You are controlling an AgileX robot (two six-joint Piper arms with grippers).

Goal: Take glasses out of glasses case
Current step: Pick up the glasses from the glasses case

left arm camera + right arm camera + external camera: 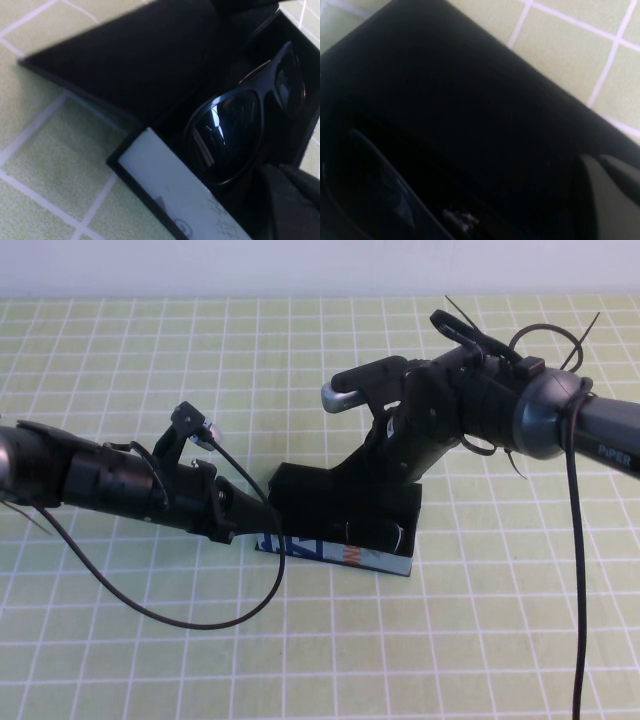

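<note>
Two arms: we see both at the open glasses case [345,540]
Left end effector [262,525]: at the case's left end, likely steadying it (grip unclear)
Right end effector [375,505]: at the case's lid; we cannot tell its grip

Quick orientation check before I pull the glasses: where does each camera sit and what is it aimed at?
High view: raised on the robot's side, angled down at the table; shows both arms, left gripper at the glasses case, right gripper at its lid.
Left wrist view: on the left arm, looking into the open case at the glasses.
Right wrist view: on the right arm, close over the dark case lining.
Shared: the case appears in all three.
</note>
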